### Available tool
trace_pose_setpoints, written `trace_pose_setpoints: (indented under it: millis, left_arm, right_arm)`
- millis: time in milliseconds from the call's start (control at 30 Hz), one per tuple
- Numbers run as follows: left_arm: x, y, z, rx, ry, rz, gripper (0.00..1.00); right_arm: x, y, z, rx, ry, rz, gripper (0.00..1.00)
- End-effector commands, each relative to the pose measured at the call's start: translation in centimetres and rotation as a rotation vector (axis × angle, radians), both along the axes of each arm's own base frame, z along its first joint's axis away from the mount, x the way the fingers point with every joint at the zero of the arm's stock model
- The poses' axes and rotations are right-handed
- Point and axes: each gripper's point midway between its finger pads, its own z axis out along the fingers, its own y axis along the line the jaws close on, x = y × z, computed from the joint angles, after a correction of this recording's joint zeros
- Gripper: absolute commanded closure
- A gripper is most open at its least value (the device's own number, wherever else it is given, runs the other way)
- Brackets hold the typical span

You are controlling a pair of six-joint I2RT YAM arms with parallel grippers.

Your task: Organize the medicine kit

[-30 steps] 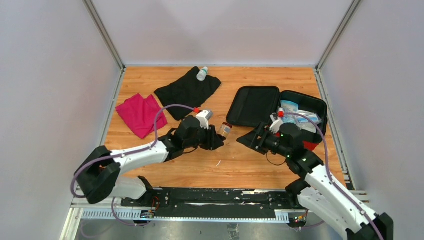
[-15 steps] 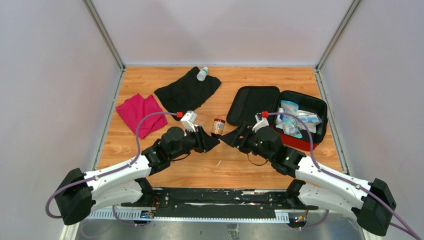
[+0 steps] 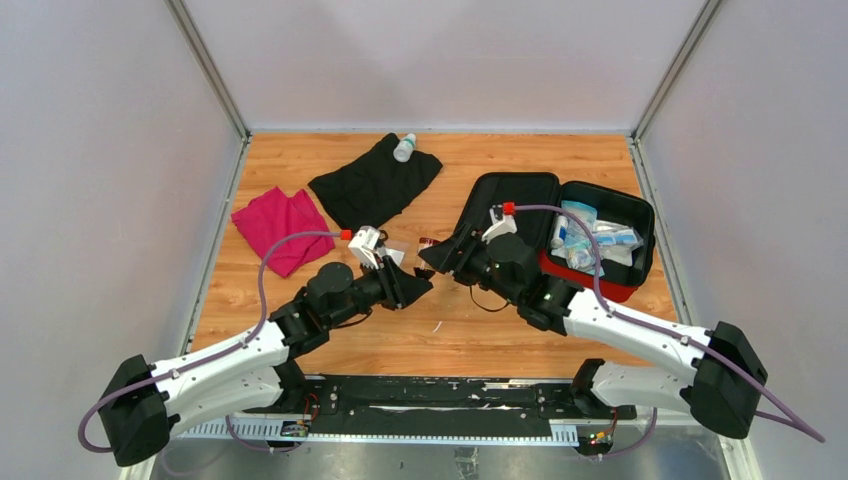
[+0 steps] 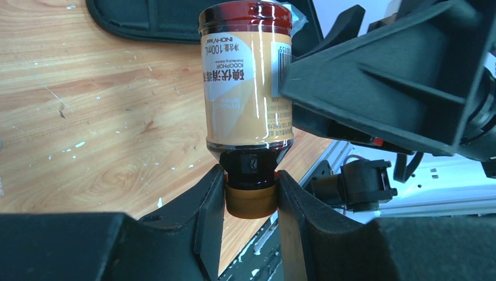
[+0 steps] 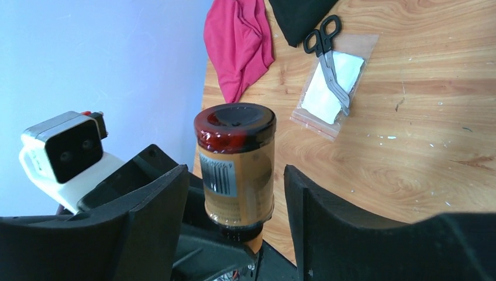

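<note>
A brown iodophor bottle [image 4: 245, 88] with a yellow label and dark red base is held off the table by its gold cap. My left gripper [image 4: 251, 196] is shut on that cap. My right gripper [image 5: 237, 193] is open, its fingers [image 4: 398, 82] on either side of the bottle's body [image 5: 236, 170] without touching it. In the top view the two grippers meet at the bottle [image 3: 427, 243] in mid-table. The red medicine kit [image 3: 600, 287] lies open at the right, black lid [image 3: 510, 210] flat, with several packets inside.
A black cloth [image 3: 375, 180] with a small white bottle [image 3: 404, 148] on it lies at the back. A magenta cloth [image 3: 275, 225] is at the left. Black scissors [image 5: 327, 52] lie on a clear bag [image 5: 330, 88] on the wood near the grippers.
My left gripper has risen with the bottle still in it. My right gripper has moved left from the kit until its open fingers straddle the bottle.
</note>
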Motion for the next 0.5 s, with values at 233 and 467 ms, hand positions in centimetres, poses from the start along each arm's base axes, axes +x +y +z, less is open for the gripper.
trace_pose_setpoints:
  millis: [233,467]
  left_arm:
    - [0.1,0.2,1.7,-0.056,-0.043,0.013,1.0]
    - [0.0,0.1,2.2,-0.057,-0.062,0.003,0.56]
  right_arm:
    - [-0.3,2.4,0.3,0.008,0.024,0.066,0.54]
    - [0.5,0.3,0.6,-0.061,-0.022,-0.015,0.72]
